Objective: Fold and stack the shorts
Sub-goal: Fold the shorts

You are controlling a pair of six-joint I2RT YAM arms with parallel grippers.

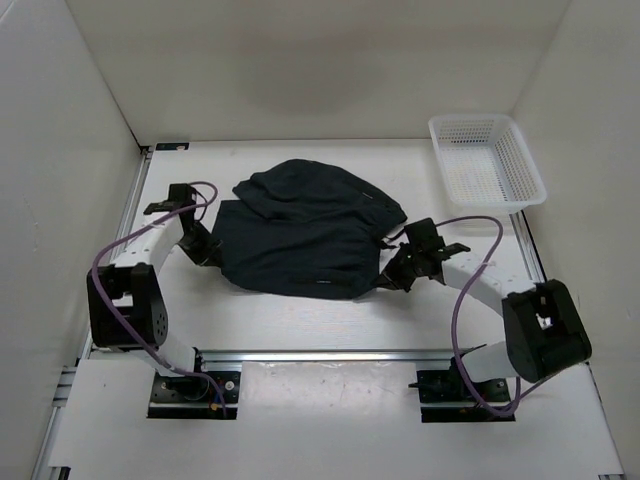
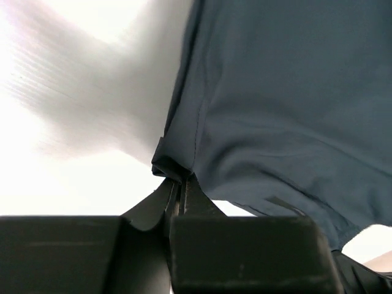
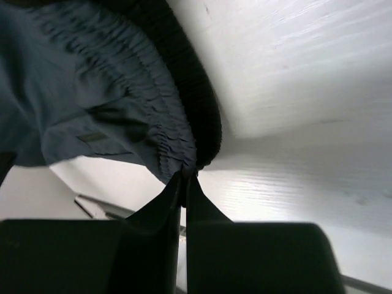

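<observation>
Top external view: dark navy, near-black soft cloth shorts [image 1: 300, 240] lie spread on the white table [image 1: 300, 325] betw. the two arms, upper part bunched and doubled over the lower panel. At the cloth's left edge sits the left gripper [image 1: 205, 250], at its right edge the right gripper [image 1: 395, 268]. White plastic mesh basket [image 1: 487, 160] stands well apart, beyond and to the right of the right jaws.

Left wrist view: jaws closed on a folded hem corner; cloth fans out ahead and to the right of them. Right wrist view: jaws pinched tight on the gathered elastic waistband, fabric running ahead-left of them.

Handling (judgement): light, limp, no stiffness. Will sag betw. the two grips and may slip from a thin pinch. Hem corner and waistband are layered, thicker, so better holds than single-ply mid-panel. Uneven tension would prob. skew the fold.

Unclear: drawstring not made out. Leg outlines lost in the bunched top. No. of layers in each pinch: can't tell. Whether cloth hangs clear of the table near the jaws: not resolvable.
</observation>
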